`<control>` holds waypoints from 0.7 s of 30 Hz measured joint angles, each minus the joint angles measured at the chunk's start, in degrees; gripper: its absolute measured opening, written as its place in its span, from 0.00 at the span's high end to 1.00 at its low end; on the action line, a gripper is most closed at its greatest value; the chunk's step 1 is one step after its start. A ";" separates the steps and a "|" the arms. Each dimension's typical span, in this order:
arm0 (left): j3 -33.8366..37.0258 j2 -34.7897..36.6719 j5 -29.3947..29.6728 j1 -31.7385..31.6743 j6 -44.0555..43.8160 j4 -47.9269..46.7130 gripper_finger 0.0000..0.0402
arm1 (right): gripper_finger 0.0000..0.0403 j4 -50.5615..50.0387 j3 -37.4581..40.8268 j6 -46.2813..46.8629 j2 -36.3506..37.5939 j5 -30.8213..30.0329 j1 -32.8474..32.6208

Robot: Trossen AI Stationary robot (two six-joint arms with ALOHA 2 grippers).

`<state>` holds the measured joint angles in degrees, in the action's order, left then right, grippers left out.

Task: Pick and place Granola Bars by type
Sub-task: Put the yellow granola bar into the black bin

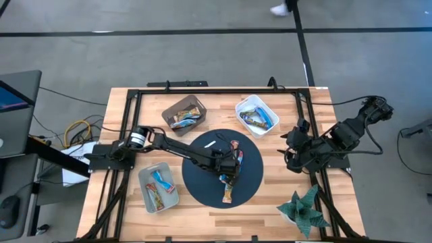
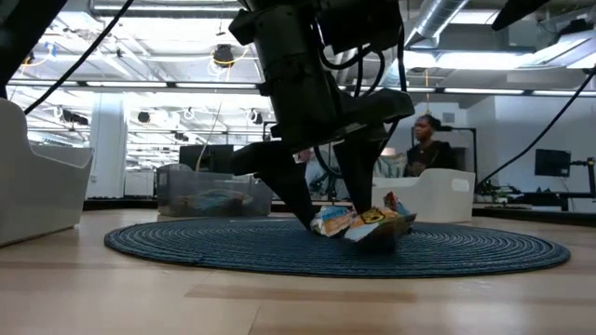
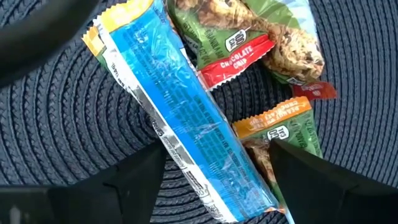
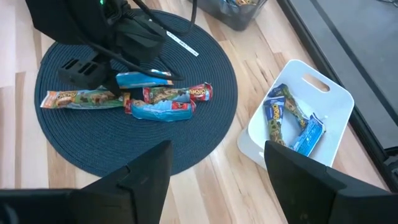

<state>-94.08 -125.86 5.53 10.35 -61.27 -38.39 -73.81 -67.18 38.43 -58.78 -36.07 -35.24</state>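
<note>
While both hands gape empty, bars (image 1: pixel 259 119) in white bin (image 1: pixel 237 108), brown bin (image 1: pixel 169 112), third bin (image 1: pixel 144 177)

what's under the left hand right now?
The left hand, open, hangs over a small pile of granola bars on the round dark mat: a blue-wrapped bar lies between its fingers, overlapping a chocolate chip bar. Whatever lies beneath the blue-wrapped bar is covered.

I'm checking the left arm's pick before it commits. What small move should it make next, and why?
Probably lower a little and close. The left gripper is open over the mat, its fingers on either side of the blue-wrapped bar, not yet gripping it. The right gripper waits open, off the mat.
</note>
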 joint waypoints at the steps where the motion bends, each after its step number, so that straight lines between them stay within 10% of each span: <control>1: 0.00 0.00 -0.26 0.00 0.15 0.02 0.32 | 0.38 -0.01 0.00 0.01 0.00 0.00 0.00; 21: 0.04 -0.02 -1.09 0.00 3.28 1.99 0.69 | 0.38 -0.01 0.00 0.12 0.00 0.00 0.02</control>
<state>-94.04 -125.89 4.44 10.35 -57.99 -36.40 -73.82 -67.18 38.54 -58.78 -36.07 -35.22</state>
